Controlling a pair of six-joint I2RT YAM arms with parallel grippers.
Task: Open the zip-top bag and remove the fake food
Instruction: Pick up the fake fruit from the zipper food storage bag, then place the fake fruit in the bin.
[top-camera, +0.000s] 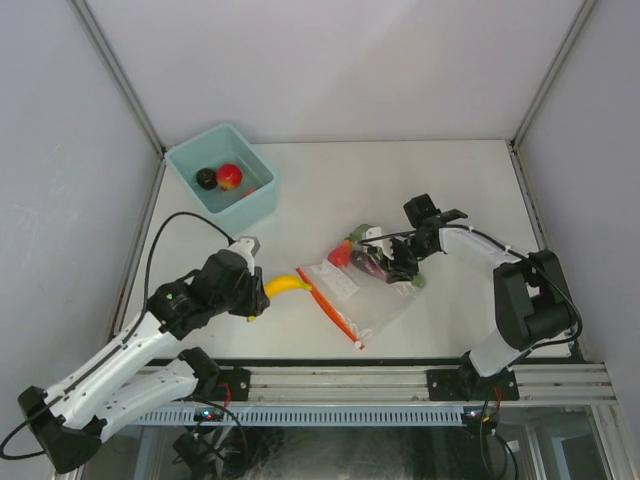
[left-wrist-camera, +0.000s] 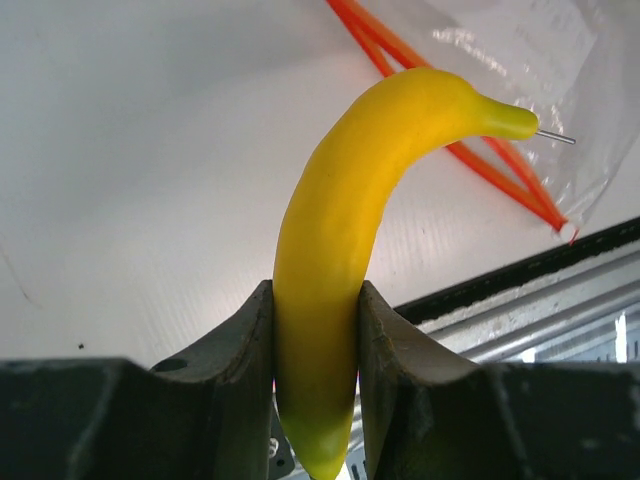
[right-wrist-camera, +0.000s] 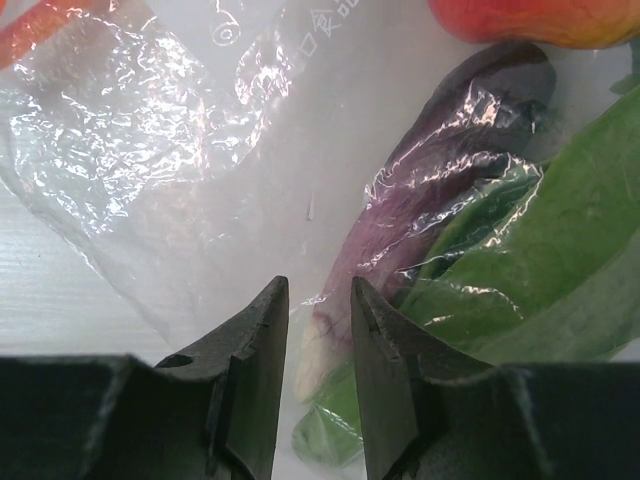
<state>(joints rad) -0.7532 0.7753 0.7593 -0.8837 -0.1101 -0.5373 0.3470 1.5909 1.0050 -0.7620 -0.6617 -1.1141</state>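
Yellow banana (left-wrist-camera: 340, 230) clamped in my L gripper (left-wrist-camera: 315, 292), lifted off table beside zip-top bag (top-camera: 352, 298), prob. for bin (top-camera: 262, 196). R gripper (right-wrist-camera: 318, 292) jaws near-together at bag film, not gripping it; remaining fake food (right-wrist-camera: 455, 165) inside.

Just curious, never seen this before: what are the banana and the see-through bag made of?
The banana looks like smooth moulded plastic: even yellow, soft sheen. The bag seems thin clear plastic film: it crinkles, glints, and shows the purple vegetable through it.
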